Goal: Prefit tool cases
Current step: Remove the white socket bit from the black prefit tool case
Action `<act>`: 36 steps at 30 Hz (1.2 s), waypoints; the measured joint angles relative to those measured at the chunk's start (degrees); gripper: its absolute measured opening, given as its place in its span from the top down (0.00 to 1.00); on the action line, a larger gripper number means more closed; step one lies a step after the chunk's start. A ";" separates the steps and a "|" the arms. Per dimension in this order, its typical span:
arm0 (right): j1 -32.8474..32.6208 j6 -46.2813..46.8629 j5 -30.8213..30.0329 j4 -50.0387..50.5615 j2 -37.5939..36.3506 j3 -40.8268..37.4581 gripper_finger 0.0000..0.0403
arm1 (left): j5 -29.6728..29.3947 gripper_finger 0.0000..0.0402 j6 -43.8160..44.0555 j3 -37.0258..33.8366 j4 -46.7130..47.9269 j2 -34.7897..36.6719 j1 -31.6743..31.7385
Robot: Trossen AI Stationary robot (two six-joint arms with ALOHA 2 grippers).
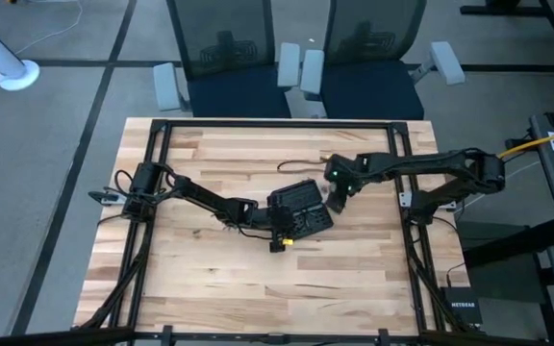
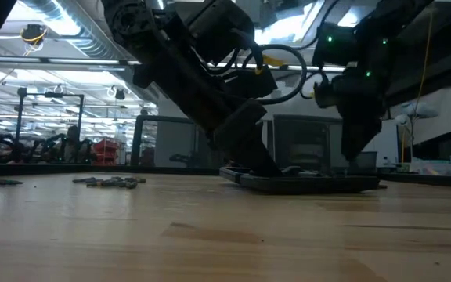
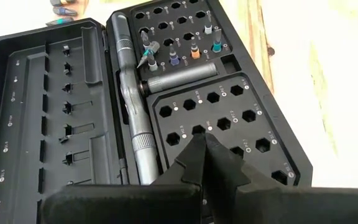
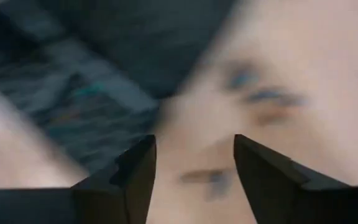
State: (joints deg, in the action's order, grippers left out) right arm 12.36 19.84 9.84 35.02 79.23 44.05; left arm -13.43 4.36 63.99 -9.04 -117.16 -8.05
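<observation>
The black tool case lies open and flat on the wooden table, both halves up. The left wrist view shows its slot grid, a metal driver handle and a few coloured bits standing in far slots. My left gripper is shut, its tips down on the grid. My right gripper hangs open just past the case's right edge, pointing steeply down, with only table between its fingers. My left gripper sets its shut fingertips on the slot grid at a hexagonal slot of the case's right half. The fingers slant down from the table's left side. Whether anything small sits between the tips cannot be told. The case stays flat on the table.
Loose bits lie in a small heap on the table to the left of the case. A black box marked NETGEAR sits off the table's near right corner. Two office chairs stand behind the far edge.
</observation>
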 joint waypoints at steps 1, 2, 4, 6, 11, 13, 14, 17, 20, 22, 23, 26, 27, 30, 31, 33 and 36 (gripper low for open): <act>-1.86 -0.33 2.21 -0.45 0.02 0.00 0.46 | -0.17 1.00 -0.02 0.00 -0.04 0.00 0.00; -3.98 -0.59 3.12 -0.69 -0.01 0.00 0.46 | -0.26 1.00 0.00 0.00 -0.10 0.00 0.00; -8.64 -0.82 2.44 -2.60 0.04 0.00 0.47 | -0.35 1.00 0.07 -0.02 -0.43 -0.03 0.00; -12.99 -1.47 -0.04 -5.09 0.04 0.00 0.50 | -0.52 1.00 0.00 -0.04 -0.71 -0.05 0.00; -19.17 -2.16 -10.79 -9.29 1.32 0.05 0.59 | -0.53 1.00 -1.31 -0.04 -0.96 -0.09 0.00; -19.85 -1.80 -11.66 -9.21 2.31 0.04 0.62 | -0.57 1.00 -1.84 -0.04 -0.98 -0.09 0.00; -20.05 -1.34 -11.80 -9.18 2.81 0.04 0.64 | -0.57 1.00 -2.03 -0.04 -1.01 -0.09 0.09; -20.40 -0.95 -11.82 -10.19 4.43 0.04 0.69 | -0.59 1.00 -1.93 -0.04 -1.03 -0.09 0.19; -20.31 -1.07 -11.75 -12.07 6.01 0.04 0.72 | -0.61 1.00 -1.75 -0.02 -1.05 -0.09 0.26; -20.31 -2.01 -11.73 -12.21 7.16 0.05 0.72 | -0.63 1.00 -1.73 -0.02 -1.03 -0.09 0.26; -20.29 -2.24 -11.75 -11.87 7.86 0.07 0.72 | -0.66 1.00 -1.71 -0.02 -1.04 -0.09 0.26; -20.27 -2.34 -11.83 -11.42 9.87 0.13 0.72 | -0.68 1.00 -1.64 -0.02 -1.05 -0.09 0.26; -20.27 -2.35 -11.81 -11.63 10.30 0.19 0.72 | -0.68 1.00 -1.53 -0.02 -1.03 -0.07 0.26; -20.23 -2.28 -11.99 -12.89 11.38 0.28 0.75 | -0.68 1.00 -1.43 -0.02 -1.04 -0.07 0.26; -20.24 -1.96 -11.96 -12.67 11.41 0.32 0.77 | -0.68 1.00 -1.41 -0.02 -1.02 -0.07 0.26; -20.22 -0.54 -11.80 -11.35 11.53 1.03 0.86 | -0.70 1.00 -1.36 -0.02 -1.02 -0.07 0.26; -20.24 0.59 -11.23 -8.34 11.70 2.82 0.97 | -0.64 1.00 -1.36 0.04 -1.09 -0.07 0.26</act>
State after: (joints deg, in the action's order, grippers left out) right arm -7.88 20.43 -1.40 26.68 90.92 46.88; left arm -14.08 3.01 64.03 -10.13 -117.23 -7.79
